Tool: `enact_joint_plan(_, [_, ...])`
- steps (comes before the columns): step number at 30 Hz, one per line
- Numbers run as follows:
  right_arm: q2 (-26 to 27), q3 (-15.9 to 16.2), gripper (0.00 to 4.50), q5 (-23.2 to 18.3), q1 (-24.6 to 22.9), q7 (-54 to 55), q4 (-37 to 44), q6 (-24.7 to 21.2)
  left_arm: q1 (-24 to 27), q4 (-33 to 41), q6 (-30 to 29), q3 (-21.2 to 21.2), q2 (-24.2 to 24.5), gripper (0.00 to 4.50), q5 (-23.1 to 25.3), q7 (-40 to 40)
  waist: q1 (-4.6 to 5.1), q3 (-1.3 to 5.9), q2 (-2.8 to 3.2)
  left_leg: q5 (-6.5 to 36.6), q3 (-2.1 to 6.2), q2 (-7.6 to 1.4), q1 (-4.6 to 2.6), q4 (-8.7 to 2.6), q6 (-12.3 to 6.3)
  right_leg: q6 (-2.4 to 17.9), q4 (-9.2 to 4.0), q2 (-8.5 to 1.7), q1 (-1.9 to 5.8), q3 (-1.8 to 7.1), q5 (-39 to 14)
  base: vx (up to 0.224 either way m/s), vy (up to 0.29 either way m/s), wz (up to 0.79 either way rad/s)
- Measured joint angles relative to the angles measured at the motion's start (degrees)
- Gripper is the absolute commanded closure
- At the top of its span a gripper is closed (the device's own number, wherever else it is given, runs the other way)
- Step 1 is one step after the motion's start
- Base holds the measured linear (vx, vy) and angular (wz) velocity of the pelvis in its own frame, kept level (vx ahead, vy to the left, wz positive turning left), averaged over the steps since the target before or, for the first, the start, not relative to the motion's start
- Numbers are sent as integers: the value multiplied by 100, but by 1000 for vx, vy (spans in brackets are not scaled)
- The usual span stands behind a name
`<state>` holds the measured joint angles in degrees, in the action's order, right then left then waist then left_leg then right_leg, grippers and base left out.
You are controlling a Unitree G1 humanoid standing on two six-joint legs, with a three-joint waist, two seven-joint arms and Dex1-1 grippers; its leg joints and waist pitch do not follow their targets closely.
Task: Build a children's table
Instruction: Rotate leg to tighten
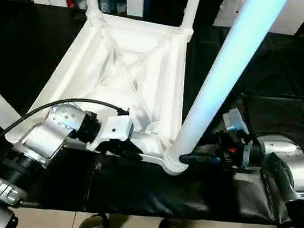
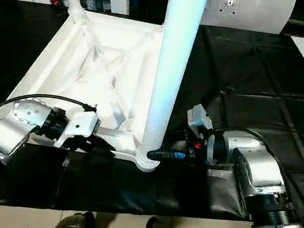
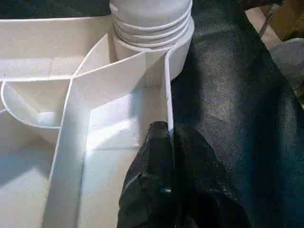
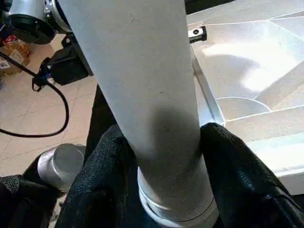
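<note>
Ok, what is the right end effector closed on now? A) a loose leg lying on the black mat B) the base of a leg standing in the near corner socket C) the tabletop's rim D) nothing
B: the right end effector straddles the upright leg just above its threads.

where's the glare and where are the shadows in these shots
Left eye view: the near leg glares bluish-white along its length, and the tabletop underside is nearly washed out. Right wrist view: a dark shadow bands the leg just above the right gripper, with a bright patch on the tabletop behind. Left wrist view: the left gripper is a dark, detail-poor mass.
</note>
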<state>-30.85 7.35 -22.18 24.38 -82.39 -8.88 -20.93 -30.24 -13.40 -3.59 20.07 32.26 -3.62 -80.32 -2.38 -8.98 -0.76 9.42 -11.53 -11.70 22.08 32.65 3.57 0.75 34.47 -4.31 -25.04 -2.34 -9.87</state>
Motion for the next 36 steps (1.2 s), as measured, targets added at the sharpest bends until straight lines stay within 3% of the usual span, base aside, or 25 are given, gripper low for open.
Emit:
enact_joint_plan(6, [61,-204,254,-88,-370,452,443,-323,48,209,-577,-66,-164,450,1,286,-45,-1,-1,1,0,2,-4,3,3,2,1,-3,4,4,2,0,0,0])
enact_joint_plan(11, [661,-592,255,148,-599,2077,885,-674,99,463,-1496,-269,-565,450,255,1226,114,-6,-11,7,0,7,-18,8,30,-10,-7,-3,8,12,-3,0,0,0])
enact_joint_plan(14, [1265,-850,256,389,-639,3217,1057,-870,99,537,-1913,-372,-919,450,393,1863,257,-10,-23,5,3,7,-22,8,34,-16,-17,-3,1,9,-7,0,0,0])
enact_joint_plan(17, [2214,-1086,257,850,-548,4763,1106,-897,32,513,-2385,-514,-1572,450,684,2807,359,-9,-14,5,7,9,-25,0,34,-17,-43,-1,-3,6,-7,0,0,0])
enact_joint_plan(20, [2992,-1247,257,1205,-337,6156,1038,-884,-80,399,-2620,-526,-2160,450,916,3621,385,-12,-6,5,12,13,-16,0,34,-18,-58,-1,-13,5,-6,0,0,0])
enact_joint_plan(23, [3412,-1310,257,1362,-210,6930,968,-788,-172,299,-2695,-516,-2427,450,1028,4047,361,-13,7,6,13,20,-14,-14,34,-27,-64,-1,-11,10,2,0,0,0])
enact_joint_plan(24, [3473,-1310,201,1389,-211,7047,974,-748,-175,299,-2698,-509,-2465,450,1030,4117,353,-12,13,6,13,25,-14,-19,35,-32,-65,-2,-9,14,13,0,0,0])
enact_joint_plan(29, [3422,-1320,157,1332,-394,6923,1214,-715,-172,379,-2690,-438,-2462,450,1031,4057,332,-9,32,7,15,30,-15,-61,36,-46,-79,-4,-7,11,47,0,0,0])
enact_joint_plan(32, [3015,-1300,133,1113,-527,6266,1236,-633,-141,476,-2573,-340,-2292,450,1025,3887,313,-9,58,7,15,29,-13,-85,36,-43,-97,-2,-8,7,48,0,0,0])
enact_joint_plan(36, [2247,-1109,87,803,-813,5041,1216,-495,2,624,-2232,-350,-1903,450,891,3515,363,-17,74,9,14,25,4,-90,30,-42,-106,5,-27,5,48,0,0,0])
